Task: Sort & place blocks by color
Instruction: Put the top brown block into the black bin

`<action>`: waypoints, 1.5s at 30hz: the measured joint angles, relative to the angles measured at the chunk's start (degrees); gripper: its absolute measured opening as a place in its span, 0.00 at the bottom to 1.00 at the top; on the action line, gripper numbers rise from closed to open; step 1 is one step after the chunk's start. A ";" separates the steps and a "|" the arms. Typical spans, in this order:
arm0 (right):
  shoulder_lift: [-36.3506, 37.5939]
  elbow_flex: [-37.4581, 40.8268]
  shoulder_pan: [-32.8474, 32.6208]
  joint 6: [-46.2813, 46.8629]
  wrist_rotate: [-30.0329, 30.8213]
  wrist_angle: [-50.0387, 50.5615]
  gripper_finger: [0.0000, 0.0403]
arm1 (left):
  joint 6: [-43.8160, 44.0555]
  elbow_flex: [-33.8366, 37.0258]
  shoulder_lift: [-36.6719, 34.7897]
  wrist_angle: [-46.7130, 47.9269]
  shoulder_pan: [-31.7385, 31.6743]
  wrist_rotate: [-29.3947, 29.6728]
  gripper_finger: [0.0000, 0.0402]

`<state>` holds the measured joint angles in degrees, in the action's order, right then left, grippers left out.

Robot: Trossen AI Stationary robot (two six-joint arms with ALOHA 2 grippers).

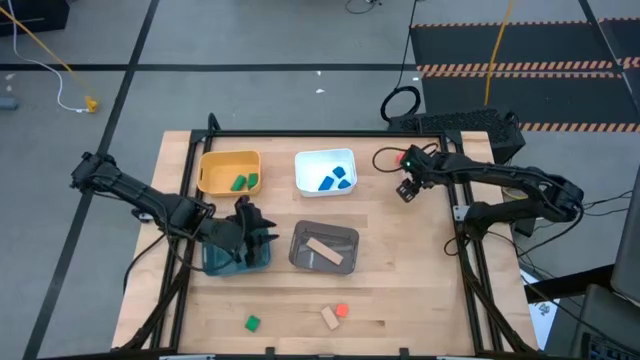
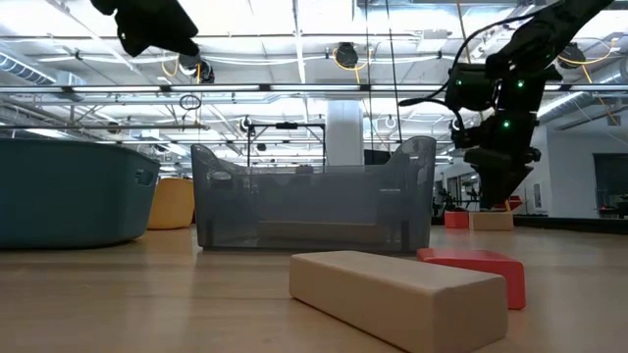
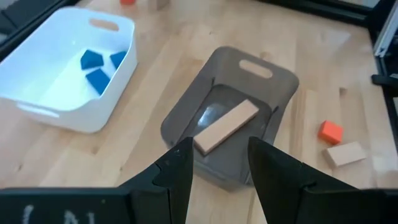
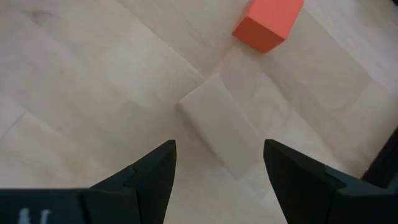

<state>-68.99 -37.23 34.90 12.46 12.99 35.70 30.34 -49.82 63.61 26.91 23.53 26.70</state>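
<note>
My left gripper [image 1: 258, 238] hovers open and empty over the teal bin [image 1: 222, 262], facing the grey bin [image 3: 249, 99], where a tan bar [image 3: 226, 126] lies on the floor. My right gripper [image 4: 219, 149] stands open above a tan block [image 4: 224, 127] at the table's far right, with a red-orange block [image 4: 268, 20] lying just beyond it. Green blocks [image 1: 245, 182] lie in the yellow bin [image 1: 215, 160] and blue blocks [image 1: 336, 180] in the white bin [image 1: 312, 160]. A green block [image 1: 252, 323], a tan block [image 1: 329, 318] and a red-orange block [image 1: 342, 310] lie near the front edge.
The four bins crowd the table's middle and left. Bare wood lies between the grey bin and the right edge [image 1: 455, 250]. A black frame rail [image 1: 468, 270] runs along the right side, and cables [image 1: 400, 103] lie beyond the far edge.
</note>
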 joint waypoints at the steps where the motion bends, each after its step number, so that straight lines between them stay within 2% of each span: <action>1: -0.49 0.00 0.38 -0.60 0.00 -0.65 0.58 | -0.55 0.00 0.02 -0.46 0.00 0.00 0.38; 7: -3.90 -0.02 2.09 -4.27 -2.87 -3.93 0.58 | -1.37 0.00 0.00 -0.58 0.00 0.00 0.38; 12: -6.67 -0.09 3.10 -8.77 -2.71 -5.19 0.58 | -1.61 0.00 0.00 -0.56 0.00 0.00 0.38; 20: -10.26 -0.07 4.15 -10.16 -2.70 -6.46 0.57 | -1.61 0.00 0.00 -0.49 0.00 0.00 0.38; 24: -11.25 -0.09 4.13 -8.74 -2.76 -7.46 0.50 | -1.61 0.01 0.00 -0.45 0.00 0.00 0.38; 31: -11.41 -0.15 4.13 -7.28 -2.66 -8.91 0.29 | -1.52 0.01 0.00 -0.43 0.00 -0.01 0.38; 39: -10.25 0.05 3.89 -4.73 -3.40 -8.53 0.29 | 0.83 0.02 0.02 -1.05 0.00 0.20 0.38; 45: -5.67 0.11 2.23 -2.31 -11.81 -16.31 0.29 | 0.45 0.01 0.09 -5.51 -0.35 0.45 0.38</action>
<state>-74.65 -37.12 37.13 10.16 1.18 19.38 30.79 -49.82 63.70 21.40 23.18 27.15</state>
